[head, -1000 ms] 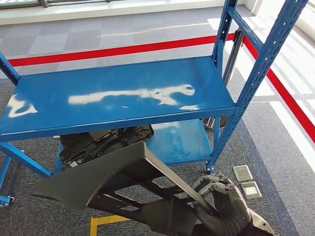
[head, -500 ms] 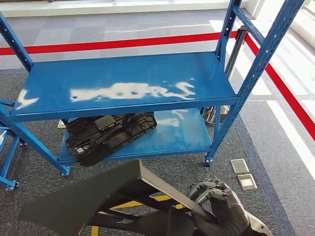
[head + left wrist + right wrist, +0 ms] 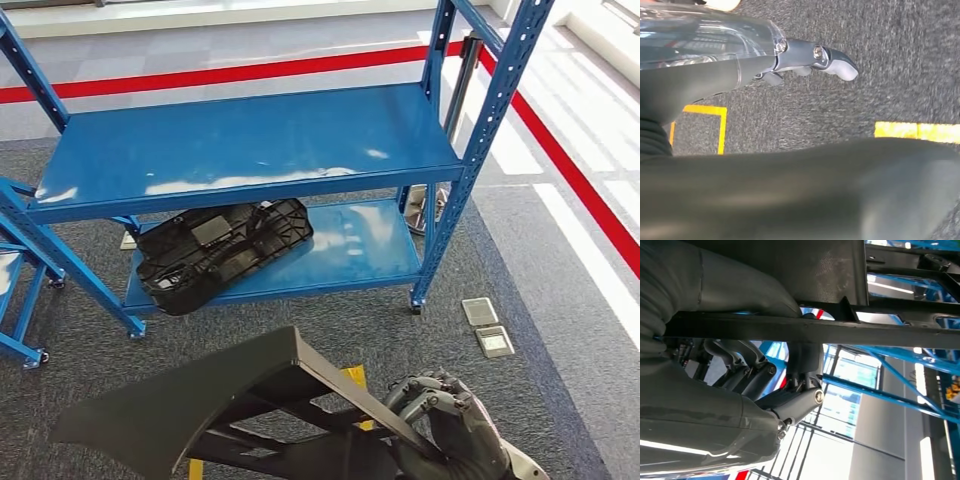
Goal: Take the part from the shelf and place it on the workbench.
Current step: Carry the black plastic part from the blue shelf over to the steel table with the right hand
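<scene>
Right hand (image 3: 453,430) at 5 o'clock, fingers wrapped on part (image 3: 226,410) edge; part clear of shelf (image 3: 241,145). Left hand (image 3: 817,57) grip: cannot tell. Keep part level, turn slow toward workbench.

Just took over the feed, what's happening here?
The robot holds a large black part low in front of it, its right hand gripping the part's frame. The blue shelf stands ahead, its upper level bare, another black part lying on the lower level. The left hand's grip is unclear.

Black panel (image 3: 223,250) on blue shelf's (image 3: 241,150) lower tier
</scene>
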### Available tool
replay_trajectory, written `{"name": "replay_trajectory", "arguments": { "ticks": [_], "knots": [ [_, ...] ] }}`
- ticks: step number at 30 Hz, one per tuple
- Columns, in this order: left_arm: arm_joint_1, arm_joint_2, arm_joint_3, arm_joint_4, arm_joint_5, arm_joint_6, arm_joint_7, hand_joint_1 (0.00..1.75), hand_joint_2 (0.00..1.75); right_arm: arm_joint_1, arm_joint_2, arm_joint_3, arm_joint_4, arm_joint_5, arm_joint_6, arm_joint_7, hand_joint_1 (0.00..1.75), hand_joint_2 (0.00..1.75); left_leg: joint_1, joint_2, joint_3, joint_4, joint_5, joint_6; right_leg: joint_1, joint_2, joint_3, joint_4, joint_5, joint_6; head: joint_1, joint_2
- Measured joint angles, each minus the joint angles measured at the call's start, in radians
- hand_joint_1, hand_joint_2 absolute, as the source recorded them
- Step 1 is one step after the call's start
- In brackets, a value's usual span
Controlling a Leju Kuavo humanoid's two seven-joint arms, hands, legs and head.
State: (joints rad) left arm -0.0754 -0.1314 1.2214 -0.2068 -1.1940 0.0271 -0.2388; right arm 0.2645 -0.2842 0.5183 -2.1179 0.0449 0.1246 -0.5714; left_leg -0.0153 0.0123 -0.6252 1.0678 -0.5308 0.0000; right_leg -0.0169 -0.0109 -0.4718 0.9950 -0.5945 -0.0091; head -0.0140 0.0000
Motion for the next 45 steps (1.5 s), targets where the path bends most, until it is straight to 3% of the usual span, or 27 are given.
{"name": "replay_trajectory", "arguments": {
  "ticks": [3, 4, 5, 6, 8, 10, 11, 13, 15, 17, 19, 20, 21, 22, 24, 26, 28, 29, 31, 33, 35, 36, 37, 39, 41, 43, 45],
  "knots": [
    [0.001, 0.002, -0.001, 0.000, 0.002, -0.005, 0.000, 0.00, 1.75, -0.001, -0.002, 0.000, 0.000, 0.004, 0.007, -0.003, 1.75, 1.75, 0.013, -0.004, -0.042, 0.155, -0.123, -0.020, -0.001, -0.012, -0.034, 0.000, 0.028, -0.008, -0.001, 0.000],
    [0.001, 0.003, -0.001, 0.000, 0.005, -0.006, -0.002, 0.00, 1.75, -0.003, -0.003, 0.000, 0.001, 0.004, 0.012, -0.004, 1.75, 1.75, 0.016, -0.004, -0.049, 0.204, -0.136, -0.024, -0.001, -0.019, -0.045, 0.001, 0.036, -0.007, -0.001, 0.000],
    [0.002, 0.003, -0.001, 0.000, 0.009, -0.007, -0.005, 0.00, 1.75, -0.006, -0.003, 0.000, 0.003, 0.004, 0.019, -0.005, 1.75, 1.75, 0.019, -0.004, -0.043, 0.225, -0.127, -0.027, -0.001, -0.027, -0.054, 0.001, 0.043, -0.006, -0.001, 0.000],
    [0.002, 0.003, -0.001, 0.000, 0.012, -0.008, -0.009, 0.00, 1.75, -0.009, -0.003, 0.000, 0.005, 0.004, 0.025, -0.006, 1.75, 1.75, 0.021, -0.002, -0.017, 0.206, -0.101, -0.029, -0.001, -0.036, -0.061, 0.002, 0.049, -0.003, -0.001, 0.000],
    [0.000, 0.004, -0.001, 0.000, 0.017, -0.009, -0.017, 0.00, 1.75, -0.019, -0.003, 0.000, 0.009, 0.003, 0.038, -0.009, 1.75, 1.75, 0.023, 0.019, 0.083, 0.072, -0.050, -0.027, -0.001, -0.057, -0.067, 0.003, 0.057, 0.003, -0.001, 0.000],
    [-0.005, 0.007, -0.001, 0.000, 0.019, -0.007, -0.021, 0.00, 1.75, -0.030, -0.003, 0.000, 0.012, 0.002, 0.045, -0.013, 1.75, 1.75, 0.018, 0.047, 0.163, -0.056, -0.037, -0.016, 0.002, -0.078, -0.069, 0.005, 0.062, 0.012, 0.000, 0.000],
    [-0.007, 0.008, -0.001, 0.000, 0.020, -0.006, -0.022, 0.00, 1.75, -0.035, -0.003, 0.000, 0.014, 0.001, 0.048, -0.015, 1.75, 1.75, 0.014, 0.053, 0.177, -0.084, -0.040, -0.008, 0.003, -0.088, -0.070, 0.006, 0.065, 0.017, 0.000, 0.000],
    [-0.006, 0.012, -0.001, 0.000, 0.022, -0.004, -0.024, 0.00, 1.75, -0.044, -0.003, -0.001, 0.016, 0.001, 0.053, -0.016, 1.75, 1.75, 0.013, 0.041, 0.170, -0.099, -0.039, 0.008, 0.003, -0.104, -0.074, 0.008, 0.069, 0.030, 0.000, 0.000],
    [-0.002, 0.015, -0.001, 0.000, 0.022, -0.004, -0.026, 0.00, 1.75, -0.049, -0.004, -0.002, 0.018, 0.001, 0.054, -0.016, 1.75, 1.75, 0.017, 0.026, 0.160, -0.106, -0.029, 0.023, 0.001, -0.068, -0.088, 0.035, 0.043, 0.040, 0.000, 0.000],
    [-0.002, 0.017, 0.000, 0.000, 0.022, -0.004, -0.027, 0.00, 1.75, -0.049, -0.006, -0.004, 0.021, 0.004, 0.055, -0.017, 1.75, 1.75, 0.017, 0.010, 0.148, -0.106, -0.019, 0.033, 0.000, -0.013, -0.131, 0.139, -0.026, 0.042, 0.001, 0.000],
    [-0.004, 0.018, 0.000, 0.000, 0.020, -0.004, -0.029, 0.00, 1.75, -0.047, -0.009, -0.005, 0.024, 0.007, 0.055, -0.017, 1.75, 1.75, 0.013, -0.010, 0.135, -0.099, -0.013, 0.038, 0.000, 0.004, -0.180, 0.266, -0.080, 0.041, 0.001, 0.000],
    [-0.004, 0.018, 0.000, 0.000, 0.020, -0.005, -0.030, 0.00, 1.75, -0.046, -0.010, -0.005, 0.025, 0.008, 0.055, -0.018, 1.75, 1.75, 0.011, -0.021, 0.130, -0.095, -0.012, 0.038, 0.000, 0.006, -0.187, 0.291, -0.081, 0.041, 0.001, 0.000],
    [-0.004, 0.018, 0.000, 0.000, 0.019, -0.005, -0.030, 0.00, 1.75, -0.045, -0.010, -0.005, 0.026, 0.008, 0.055, -0.018, 1.75, 1.75, 0.010, -0.033, 0.126, -0.089, -0.011, 0.038, 0.000, 0.009, -0.174, 0.275, -0.063, 0.040, 0.001, 0.000],
    [-0.004, 0.018, 0.000, 0.000, 0.018, -0.006, -0.031, 0.00, 1.75, -0.045, -0.010, -0.005, 0.026, 0.009, 0.055, -0.018, 1.75, 1.75, 0.009, -0.046, 0.123, -0.083, -0.012, 0.037, 0.000, 0.017, -0.144, 0.221, -0.030, 0.039, 0.001, 0.000],
    [-0.008, 0.018, 0.000, 0.000, 0.019, -0.007, -0.033, 0.00, 1.75, -0.044, -0.011, -0.005, 0.026, 0.011, 0.055, -0.020, 1.75, 1.75, 0.010, -0.070, 0.114, -0.069, -0.016, 0.032, -0.001, 0.065, -0.081, 0.092, 0.024, 0.033, 0.001, 0.000],
    [-0.012, 0.019, 0.000, 0.000, 0.020, -0.012, -0.037, 0.00, 1.75, -0.045, -0.012, -0.005, 0.026, 0.015, 0.055, -0.023, 1.75, 1.75, 0.012, -0.092, 0.096, -0.056, -0.017, 0.021, -0.001, 0.099, -0.058, 0.033, 0.034, 0.026, 0.001, 0.000],
    [-0.012, 0.021, 0.000, 0.000, 0.022, -0.017, -0.042, 0.00, 1.75, -0.051, -0.012, -0.006, 0.026, 0.018, 0.058, -0.025, 1.75, 1.75, 0.015, -0.115, 0.083, -0.053, -0.012, 0.009, -0.002, 0.081, -0.059, 0.026, 0.031, 0.020, 0.001, 0.000],
    [-0.011, 0.022, 0.000, 0.000, 0.023, -0.020, -0.044, 0.00, 1.75, -0.056, -0.012, -0.006, 0.026, 0.019, 0.060, -0.026, 1.75, 1.75, 0.015, -0.114, 0.079, -0.050, -0.015, 0.004, -0.005, 0.068, -0.059, 0.023, 0.033, 0.016, 0.000, 0.000],
    [-0.013, 0.024, 0.000, 0.000, 0.029, -0.020, -0.047, 0.00, 1.75, -0.066, -0.012, -0.006, 0.026, 0.019, 0.065, -0.028, 1.75, 1.75, 0.014, -0.080, 0.051, 0.005, -0.052, -0.008, -0.010, 0.037, -0.057, 0.017, 0.036, 0.007, 0.000, 0.000],
    [-0.016, 0.026, 0.000, 0.000, 0.034, -0.018, -0.047, 0.00, 1.75, -0.074, -0.012, -0.006, 0.030, 0.019, 0.073, -0.030, 1.75, 1.75, 0.019, -0.038, -0.010, 0.128, -0.113, -0.022, -0.009, 0.005, -0.057, 0.017, 0.035, 0.004, 0.000, 0.000],
    [-0.014, 0.027, 0.000, 0.000, 0.039, -0.018, -0.043, 0.00, 1.75, -0.085, -0.011, -0.005, 0.036, 0.017, 0.083, -0.031, 1.75, 1.75, 0.024, -0.026, -0.051, 0.214, -0.134, -0.030, -0.009, -0.025, -0.057, 0.017, 0.033, 0.004, 0.000, 0.000],
    [-0.012, 0.028, 0.001, 0.000, 0.042, -0.018, -0.043, 0.00, 1.75, -0.092, -0.010, -0.005, 0.039, 0.016, 0.087, -0.031, 1.75, 1.75, 0.026, -0.022, -0.046, 0.204, -0.117, -0.032, -0.009, -0.038, -0.057, 0.017, 0.032, 0.005, 0.000, 0.000],
    [-0.011, 0.028, 0.002, 0.000, 0.045, -0.017, -0.042, 0.00, 1.75, -0.098, -0.010, -0.005, 0.042, 0.014, 0.091, -0.031, 1.75, 1.75, 0.027, -0.015, -0.022, 0.157, -0.084, -0.031, -0.009, -0.051, -0.055, 0.017, 0.031, 0.006, 0.000, 0.000],
    [-0.011, 0.028, 0.003, 0.000, 0.050, -0.017, -0.043, 0.00, 1.75, -0.111, -0.008, -0.005, 0.046, 0.012, 0.097, -0.030, 1.75, 1.75, 0.021, 0.024, 0.046, 0.019, -0.020, -0.023, -0.007, -0.075, -0.049, 0.017, 0.026, 0.012, 0.000, 0.000],
    [-0.014, 0.029, 0.004, 0.000, 0.052, -0.016, -0.045, 0.00, 1.75, -0.121, -0.006, -0.004, 0.049, 0.011, 0.102, -0.030, 1.75, 1.75, 0.010, 0.055, 0.077, -0.052, -0.001, -0.009, -0.004, -0.094, -0.047, 0.017, 0.024, 0.020, 0.000, 0.000],
    [-0.011, 0.029, 0.006, 0.000, 0.053, -0.015, -0.049, 0.00, 1.75, -0.132, -0.006, -0.004, 0.053, 0.010, 0.106, -0.029, 1.75, 1.75, 0.005, 0.045, 0.073, -0.056, -0.001, 0.003, -0.004, -0.114, -0.043, 0.014, 0.024, 0.030, 0.000, 0.000],
    [-0.009, 0.028, 0.009, 0.000, 0.055, -0.015, -0.053, 0.00, 1.75, -0.144, -0.006, -0.004, 0.055, 0.010, 0.112, -0.027, 1.75, 1.75, 0.008, 0.027, 0.074, -0.066, 0.007, 0.019, -0.006, -0.095, -0.042, 0.026, 0.007, 0.038, 0.000, 0.000]
  ]
}}
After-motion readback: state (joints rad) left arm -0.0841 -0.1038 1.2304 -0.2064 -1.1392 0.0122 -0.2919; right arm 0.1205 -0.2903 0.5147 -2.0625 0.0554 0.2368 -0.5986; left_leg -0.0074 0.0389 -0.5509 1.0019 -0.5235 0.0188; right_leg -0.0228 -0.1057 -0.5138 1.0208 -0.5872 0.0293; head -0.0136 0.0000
